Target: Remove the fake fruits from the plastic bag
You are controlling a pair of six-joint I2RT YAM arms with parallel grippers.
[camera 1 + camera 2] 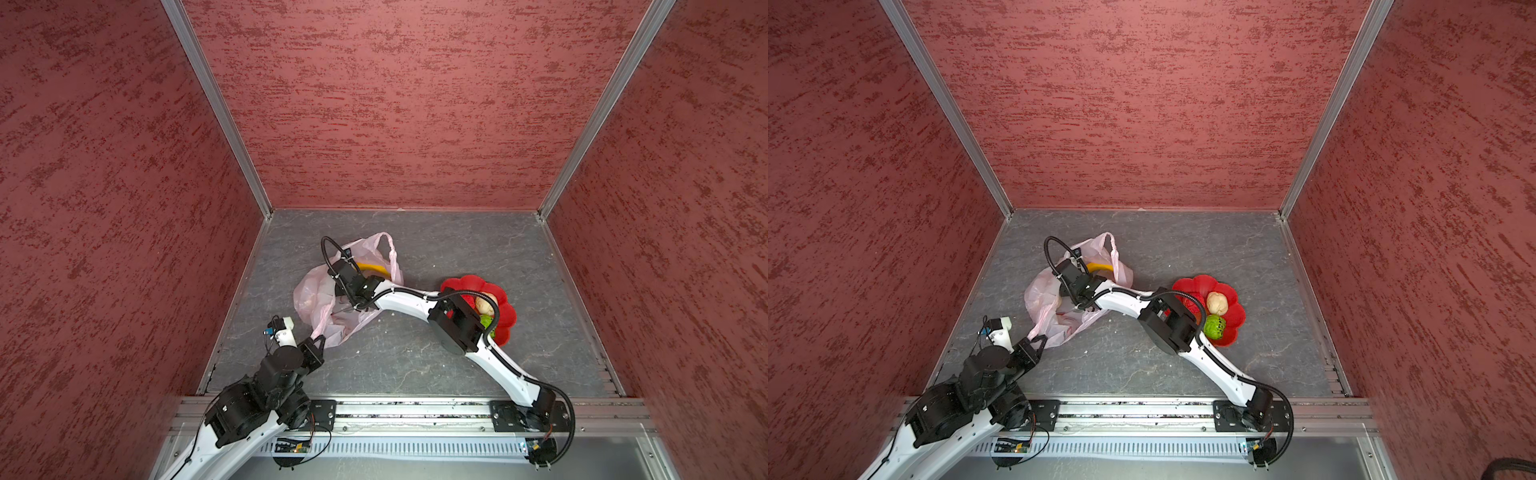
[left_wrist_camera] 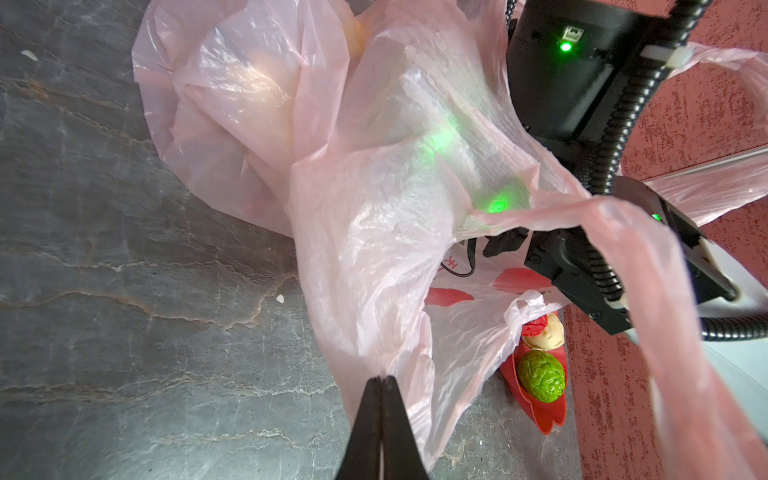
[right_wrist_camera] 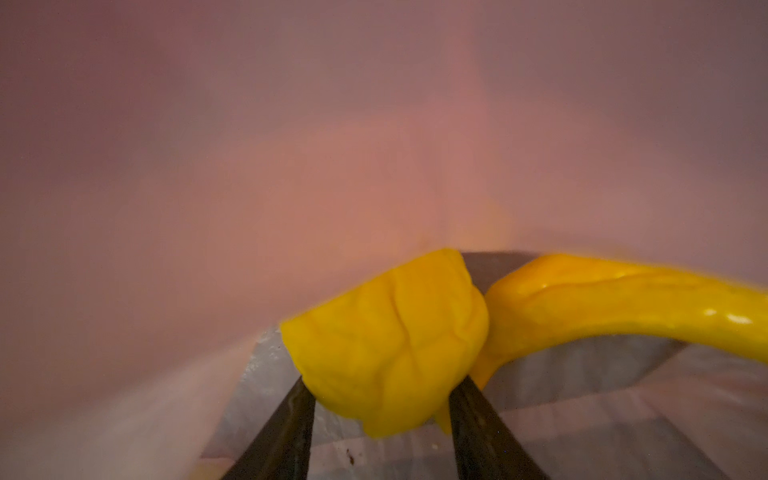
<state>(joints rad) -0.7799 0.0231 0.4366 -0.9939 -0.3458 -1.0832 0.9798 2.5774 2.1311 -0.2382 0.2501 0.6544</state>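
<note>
The pale-pink plastic bag [image 1: 311, 291] [image 1: 1040, 297] lies on the grey floor left of centre. My left gripper [image 2: 380, 380] [image 1: 318, 338] is shut on the bag's near edge. My right gripper [image 3: 382, 384] is inside the bag [image 3: 291, 166], its fingers pressed against both sides of a textured yellow ball [image 3: 390, 332]. The yellow banana [image 3: 602, 303] [image 1: 374, 268] lies right beside that ball. A pale round shape [image 2: 262, 79] shows through the bag's film. A beige ball [image 1: 1217, 302] and a green ball [image 1: 1214, 326] [image 2: 542, 376] rest on the plate.
The red flower-shaped plate [image 1: 1200, 284] [image 1: 505, 320] sits right of the bag, partly under my right arm's elbow [image 1: 455, 324]. Red textured walls close in three sides. An aluminium rail [image 1: 415, 411] runs along the front edge.
</note>
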